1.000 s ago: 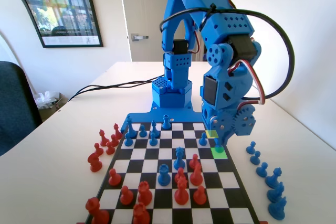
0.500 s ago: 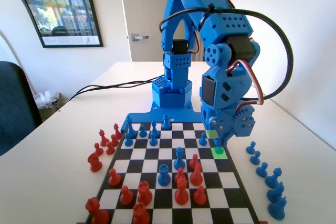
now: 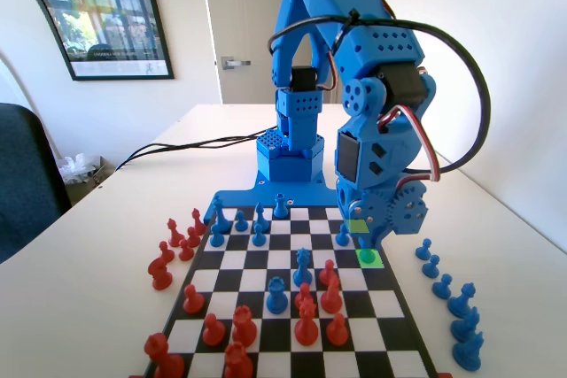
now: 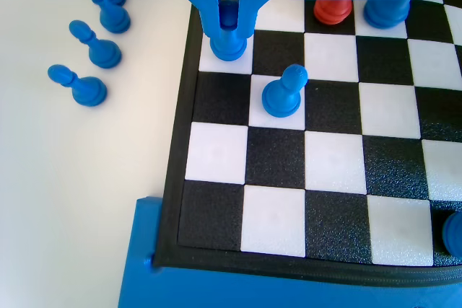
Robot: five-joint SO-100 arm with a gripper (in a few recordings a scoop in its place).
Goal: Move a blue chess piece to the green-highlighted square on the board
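Observation:
My gripper [image 3: 367, 243] hangs low over the board's [image 3: 237, 258] right edge in the fixed view, shut on a small blue chess piece [image 3: 366, 253], a pawn. The pawn's base sits at the green-highlighted square [image 3: 376, 260]. Seen from the wrist, the two jaws press on the pawn's head and neck [image 4: 229, 28], and its base rests on a white square in the board's [image 4: 274, 214] left edge column. Whether the base fully touches the square I cannot tell.
Another blue pawn [image 4: 283, 92] stands one square diagonally from the held one. Several blue pieces [image 4: 88, 88] lie off the board beside it, on the table at the right [image 3: 452, 298] in the fixed view. Red pieces [image 3: 306, 320] crowd the near board. A pale yellow square [image 3: 357, 226] lies behind the gripper.
The gripper has shifted slightly left and down with the pawn, bringing it lower onto the green square. No other piece has moved.

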